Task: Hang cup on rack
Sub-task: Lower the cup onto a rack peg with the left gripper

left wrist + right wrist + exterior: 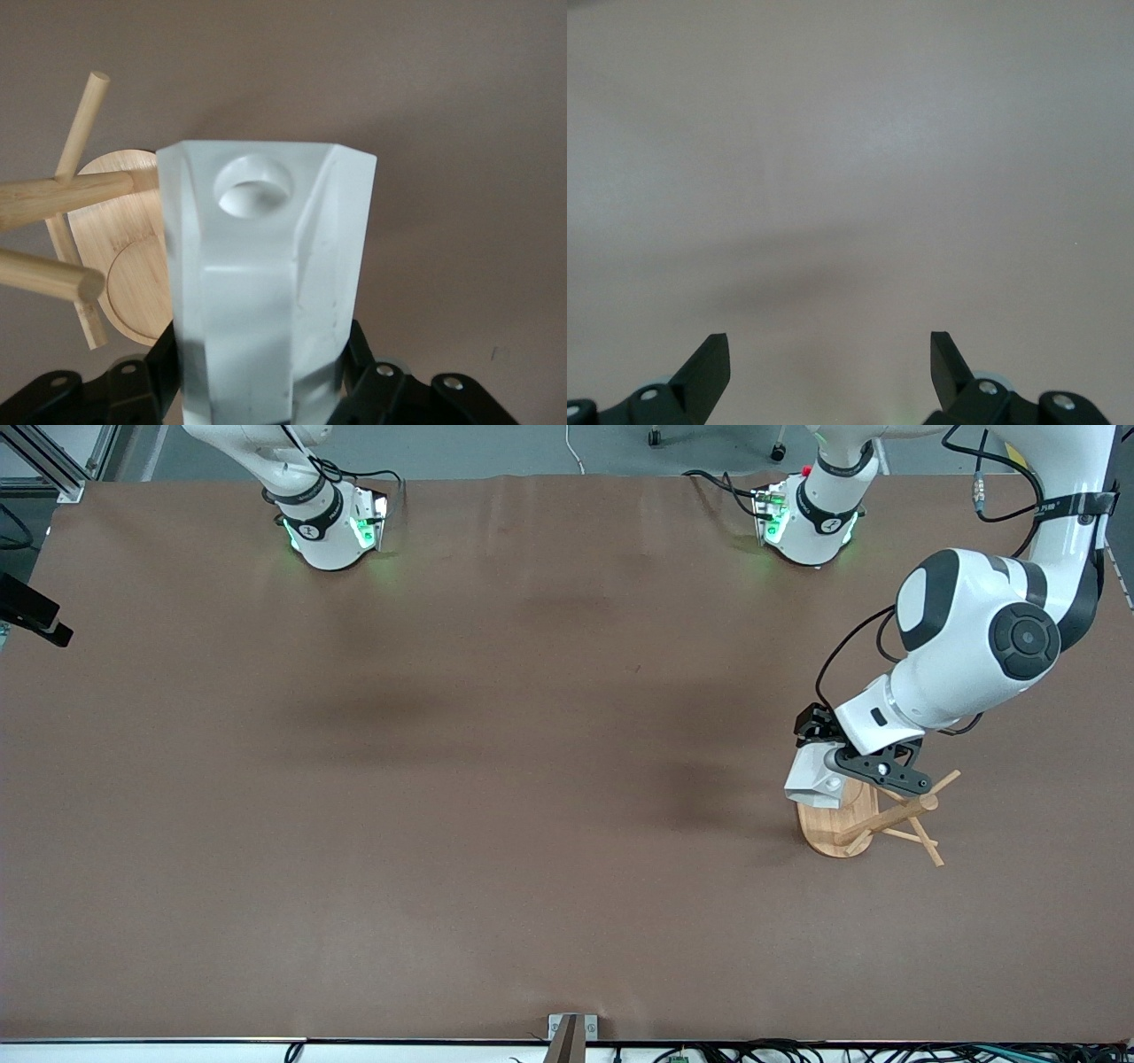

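Cup is what we see first: small, white, with flat sides and a round hole in its blocky handle. We see the left gripper squeezing it tight, up in the air over the oval base of the rack, with the handle hole facing up in the left wrist view. We find the wooden rack on the brown table, toward the left arm's end. We see the right gripper waiting over bare table, fingers wide apart, holding nothing
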Robot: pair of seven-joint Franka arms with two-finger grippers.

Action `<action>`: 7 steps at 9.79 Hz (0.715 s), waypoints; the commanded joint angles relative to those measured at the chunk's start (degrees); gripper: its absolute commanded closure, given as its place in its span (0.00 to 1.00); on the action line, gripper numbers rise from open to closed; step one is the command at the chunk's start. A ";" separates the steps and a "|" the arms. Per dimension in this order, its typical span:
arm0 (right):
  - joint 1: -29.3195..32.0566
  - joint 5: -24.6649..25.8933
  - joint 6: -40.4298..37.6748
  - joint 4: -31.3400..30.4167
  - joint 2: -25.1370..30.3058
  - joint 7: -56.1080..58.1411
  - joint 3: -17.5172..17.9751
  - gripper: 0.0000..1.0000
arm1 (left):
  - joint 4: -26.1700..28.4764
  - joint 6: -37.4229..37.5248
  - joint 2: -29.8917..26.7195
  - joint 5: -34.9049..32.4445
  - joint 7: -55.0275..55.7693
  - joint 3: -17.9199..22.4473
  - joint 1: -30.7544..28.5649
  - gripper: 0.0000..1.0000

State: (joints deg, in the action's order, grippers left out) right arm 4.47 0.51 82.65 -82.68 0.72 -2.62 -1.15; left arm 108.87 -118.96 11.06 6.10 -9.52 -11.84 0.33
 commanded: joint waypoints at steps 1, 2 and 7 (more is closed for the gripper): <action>0.90 0.46 0.23 -0.12 -0.10 0.95 0.54 0.00 | 0.30 -1.98 1.95 1.29 -2.25 1.64 0.81 1.00; 0.90 0.46 0.23 -0.12 -0.19 0.95 0.54 0.00 | 0.03 -1.98 2.12 1.29 -3.73 1.91 0.73 1.00; -1.65 0.37 0.23 -0.20 -0.19 1.30 -2.18 0.00 | -0.94 -1.98 2.91 4.09 -7.07 3.56 0.02 1.00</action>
State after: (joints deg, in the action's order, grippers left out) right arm 4.19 0.50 82.65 -82.69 0.39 -2.23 -1.69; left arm 108.14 -120.17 11.99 8.03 -14.13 -9.92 0.09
